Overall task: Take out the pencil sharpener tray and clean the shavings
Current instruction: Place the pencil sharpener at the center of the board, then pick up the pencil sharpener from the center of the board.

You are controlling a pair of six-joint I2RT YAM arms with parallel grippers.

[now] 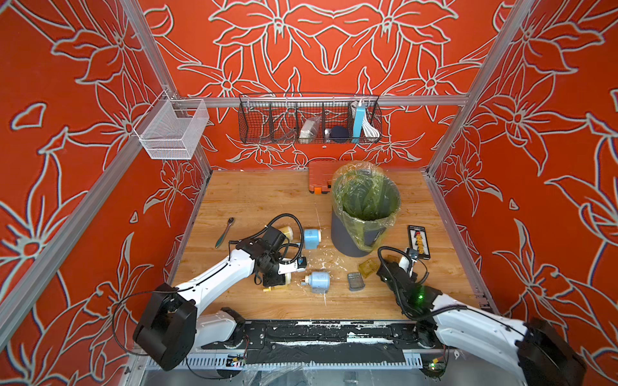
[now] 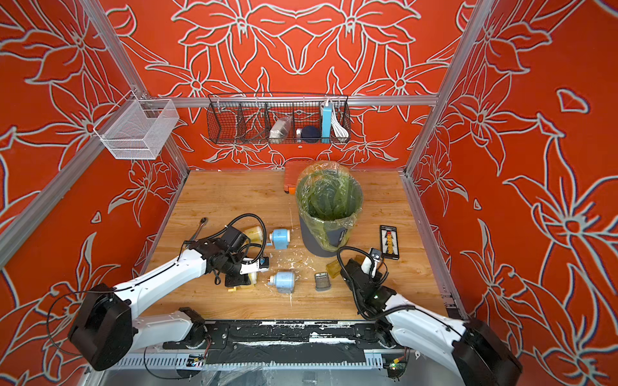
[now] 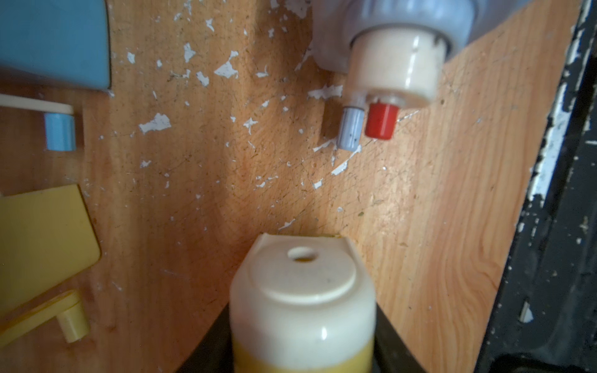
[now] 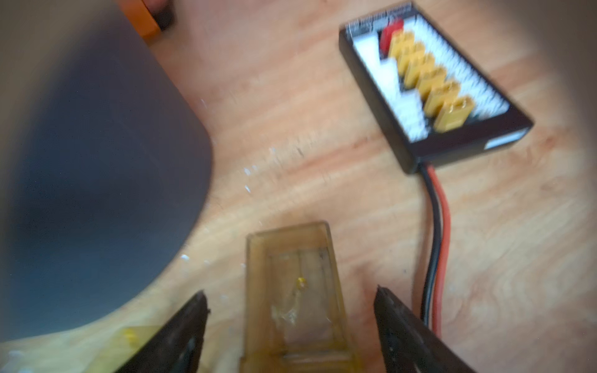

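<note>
Toward the table's [image 1: 250, 194] right edge, the right gripper [image 4: 289, 292] stands spread astride the amber tray [image 4: 287, 258]; a careless lift could snag it, while the left gripper [image 3: 302, 348] clamps the yellow sharpener [image 3: 300, 290] and shavings [image 3: 155, 123] litter mid-table.

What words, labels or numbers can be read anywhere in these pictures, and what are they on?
None can be read as it stands.
Connector board: white print along one edge, too blurred to read.
Bin: a pale label showing through the green bag, too small to read.
</note>
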